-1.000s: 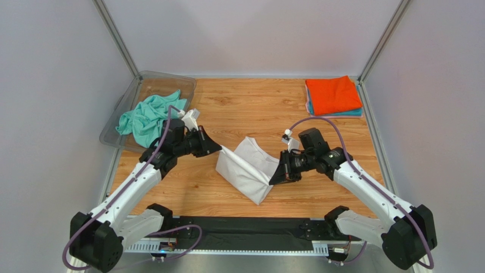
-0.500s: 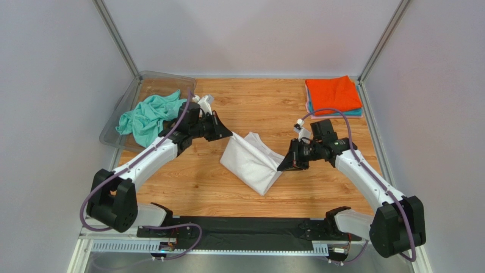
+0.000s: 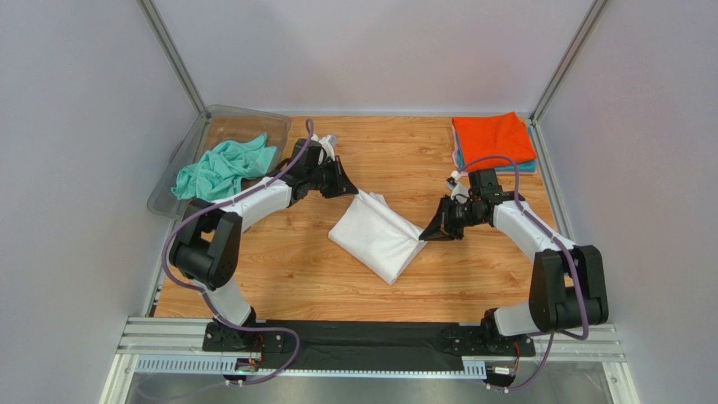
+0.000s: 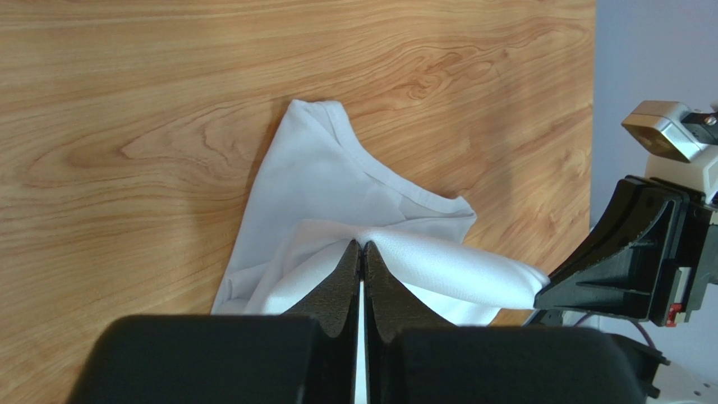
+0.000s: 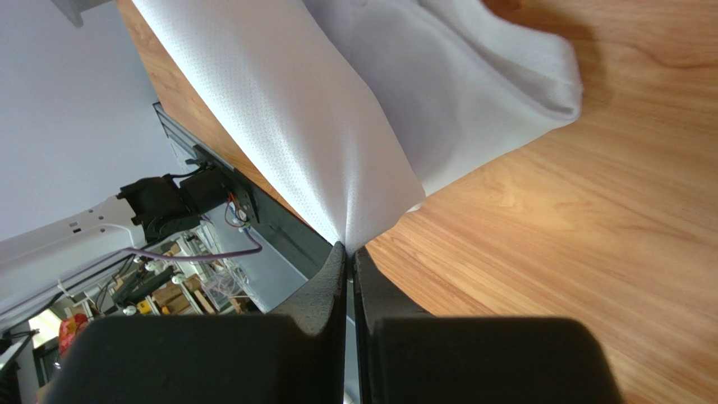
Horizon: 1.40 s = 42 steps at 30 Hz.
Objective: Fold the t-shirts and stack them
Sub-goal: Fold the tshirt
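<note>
— What is the white t-shirt (image 3: 377,238) like?
— Soft matt cotton, doubled into a rough slanting oblong. It lies about the middle of the table (image 3: 295,269), whose top is warm wood with a flowing grain.

— And the claws?
— Each is pinched tight on it. The left gripper (image 3: 352,192) nips its far left corner and the right gripper (image 3: 425,236) its right corner. Their black wedge-shaped fingers (image 4: 341,278) are pressed together with cloth between. The upper layer is pulled taut from one claw to the other.

— What lies round the white t-shirt?
— Well to its left and farther back, a mint-green t-shirt (image 3: 221,166) lies crumpled in a clear tray (image 3: 244,115) with rounded corners. Well to its right and farther back, an orange t-shirt (image 3: 493,139) sits squarely folded on a teal t-shirt (image 3: 524,167), which shows only as a thin edge.

— What do the wrist cameras add?
— The left wrist shows the neckline (image 4: 396,187), a curved ribbed band that barely shows from overhead. The right wrist shows a fine dotted knit on the lifted layer and a smooth rounded fold lying on the wood. Only the overhead view takes in the tray, the coloured tees and both arms whole.
</note>
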Tool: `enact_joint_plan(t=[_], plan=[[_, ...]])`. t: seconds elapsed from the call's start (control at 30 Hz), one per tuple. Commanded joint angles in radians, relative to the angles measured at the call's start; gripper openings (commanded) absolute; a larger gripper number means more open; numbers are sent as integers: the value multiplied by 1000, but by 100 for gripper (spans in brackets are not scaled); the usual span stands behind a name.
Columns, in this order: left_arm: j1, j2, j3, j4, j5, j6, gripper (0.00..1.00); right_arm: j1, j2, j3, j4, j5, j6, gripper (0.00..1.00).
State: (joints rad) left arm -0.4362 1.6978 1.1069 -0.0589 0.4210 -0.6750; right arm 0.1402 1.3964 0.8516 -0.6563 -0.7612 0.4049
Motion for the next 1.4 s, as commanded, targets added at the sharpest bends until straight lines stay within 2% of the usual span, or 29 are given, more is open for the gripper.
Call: enact_joint_plan(t=[0.0,0.3,0.43,0.47,0.5,0.53,0.57,0.6,0.7,0.73,0.77,0.9,1.07,1.23,1.37], plan=[[4,49,60,54,-7,37,0,-22,64,32,67,-6,-17,0],[2,186,134,77,-10,51,0,-53,188,64,144,39,-12,4],[2,217,156,79,-7,48,16,-63,217,78,152,83,8,7],[-1,215,154,85,-8,49,38,-63,211,79,153,111,12,9],[-4,206,153,91,-13,60,52,-65,207,79,152,118,12,14],[-9,189,154,87,-21,74,78,-67,190,86,140,126,8,29],[-12,189,156,84,-25,81,94,-67,181,89,135,134,6,36],[-15,165,154,80,-31,86,100,-68,164,93,127,143,6,40],[-25,99,148,64,-70,110,100,-68,103,112,93,175,2,63],[-29,79,137,64,-80,117,100,-70,86,115,86,178,0,85],[-36,59,131,36,-90,121,100,-70,64,118,78,184,-1,100],[-58,-56,110,-41,-136,143,100,-60,-29,110,34,180,6,100],[-94,-156,22,-42,-122,114,100,30,-140,70,59,186,41,100],[-145,-237,-106,25,-133,43,100,151,-129,14,185,181,144,100],[-150,-216,-140,85,-102,2,100,174,-51,30,285,177,149,100]])
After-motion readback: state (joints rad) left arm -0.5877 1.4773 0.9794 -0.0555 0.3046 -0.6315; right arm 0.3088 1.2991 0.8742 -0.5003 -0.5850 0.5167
